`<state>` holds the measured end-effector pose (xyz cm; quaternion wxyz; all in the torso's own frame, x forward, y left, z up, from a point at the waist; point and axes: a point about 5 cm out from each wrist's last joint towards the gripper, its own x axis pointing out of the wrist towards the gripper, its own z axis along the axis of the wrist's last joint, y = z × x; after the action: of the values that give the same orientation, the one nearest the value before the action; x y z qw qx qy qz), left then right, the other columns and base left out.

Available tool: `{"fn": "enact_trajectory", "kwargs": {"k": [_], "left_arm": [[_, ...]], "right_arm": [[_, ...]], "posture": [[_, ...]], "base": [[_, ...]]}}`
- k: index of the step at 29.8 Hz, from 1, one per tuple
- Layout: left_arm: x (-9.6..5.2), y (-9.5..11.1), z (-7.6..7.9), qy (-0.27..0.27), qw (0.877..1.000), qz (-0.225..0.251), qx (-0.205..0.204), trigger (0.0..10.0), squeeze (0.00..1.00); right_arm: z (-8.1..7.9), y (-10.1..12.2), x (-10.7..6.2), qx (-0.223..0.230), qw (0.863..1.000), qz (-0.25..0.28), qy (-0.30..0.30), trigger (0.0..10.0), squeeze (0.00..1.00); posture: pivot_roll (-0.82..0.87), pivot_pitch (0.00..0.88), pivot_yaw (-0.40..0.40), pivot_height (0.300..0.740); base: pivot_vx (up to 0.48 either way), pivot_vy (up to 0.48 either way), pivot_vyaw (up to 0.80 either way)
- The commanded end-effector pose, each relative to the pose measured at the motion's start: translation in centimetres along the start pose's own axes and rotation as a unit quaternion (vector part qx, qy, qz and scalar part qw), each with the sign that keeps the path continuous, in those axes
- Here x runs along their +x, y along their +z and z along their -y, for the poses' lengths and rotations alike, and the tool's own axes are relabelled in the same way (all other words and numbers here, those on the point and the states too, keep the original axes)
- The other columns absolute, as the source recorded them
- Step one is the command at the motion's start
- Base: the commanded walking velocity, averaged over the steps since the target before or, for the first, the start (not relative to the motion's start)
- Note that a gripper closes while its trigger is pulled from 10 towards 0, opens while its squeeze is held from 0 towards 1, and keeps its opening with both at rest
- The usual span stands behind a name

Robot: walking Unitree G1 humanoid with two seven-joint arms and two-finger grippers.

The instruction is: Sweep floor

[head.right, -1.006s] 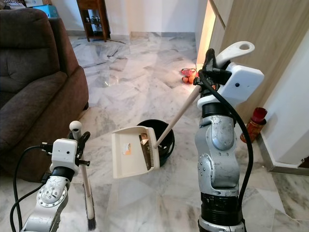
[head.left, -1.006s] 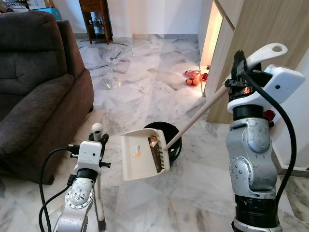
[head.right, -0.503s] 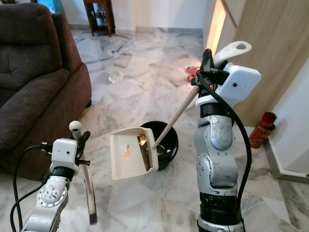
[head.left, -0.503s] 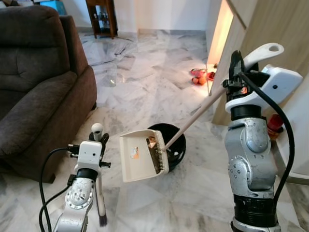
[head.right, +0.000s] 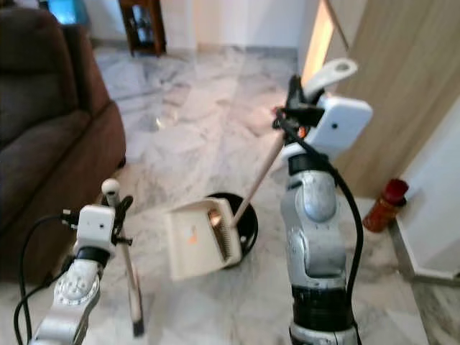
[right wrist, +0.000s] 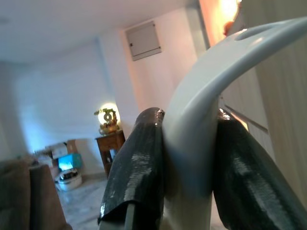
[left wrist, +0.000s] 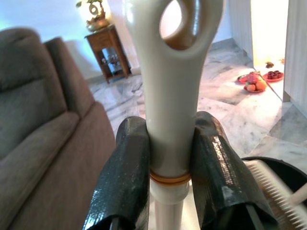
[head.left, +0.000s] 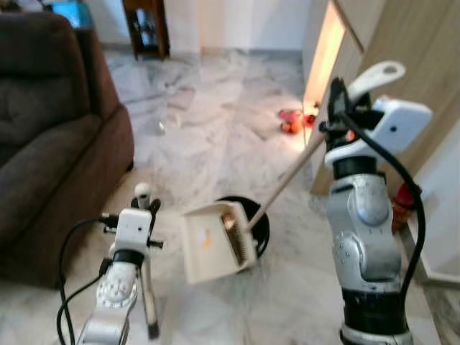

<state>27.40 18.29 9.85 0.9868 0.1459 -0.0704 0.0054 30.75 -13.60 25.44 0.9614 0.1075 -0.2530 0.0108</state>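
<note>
The right gripper (right wrist: 184,158) is pinching the long dustpan (head.left: 215,241) handle up at right, the pan tilting over a black bin (head.left: 260,223), while the left gripper (left wrist: 170,163) is clamping the upright broom (head.left: 147,287) handle at near left.

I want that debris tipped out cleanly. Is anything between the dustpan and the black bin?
Nothing visible. The dustpan, held by the right gripper, hangs right at the black bin's rim, its toothed edge overlapping the opening.

Marble floor (head.left: 215,136), brown sofa (head.left: 50,144), wooden cabinet (head.left: 144,29)
</note>
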Motion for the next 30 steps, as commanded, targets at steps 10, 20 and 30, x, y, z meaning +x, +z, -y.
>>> {"fn": "enact_trajectory", "kwargs": {"k": [10,20,30], "left_arm": [[0.55,0.98,0.16,0.003,1.000,0.027,0.002,10.0,0.00],[0.54,0.93,0.14,0.005,1.000,0.027,0.001,10.0,0.00],[0.48,0.94,0.01,0.007,1.000,0.029,0.003,10.0,0.00]], "right_arm": [[0.08,1.37,0.49,-0.006,0.999,0.036,0.001,10.0,0.00],[0.01,1.54,0.57,-0.013,0.999,0.043,0.005,10.0,0.00],[-0.17,1.39,0.39,-0.005,0.999,0.041,0.007,10.0,0.00]], "posture": [[0.14,0.027,0.043,0.740],[0.14,0.027,0.042,0.740],[0.15,0.005,0.039,0.740]], "base": [[0.307,0.000,0.00],[0.306,0.000,0.09],[0.304,0.000,0.13]]}}
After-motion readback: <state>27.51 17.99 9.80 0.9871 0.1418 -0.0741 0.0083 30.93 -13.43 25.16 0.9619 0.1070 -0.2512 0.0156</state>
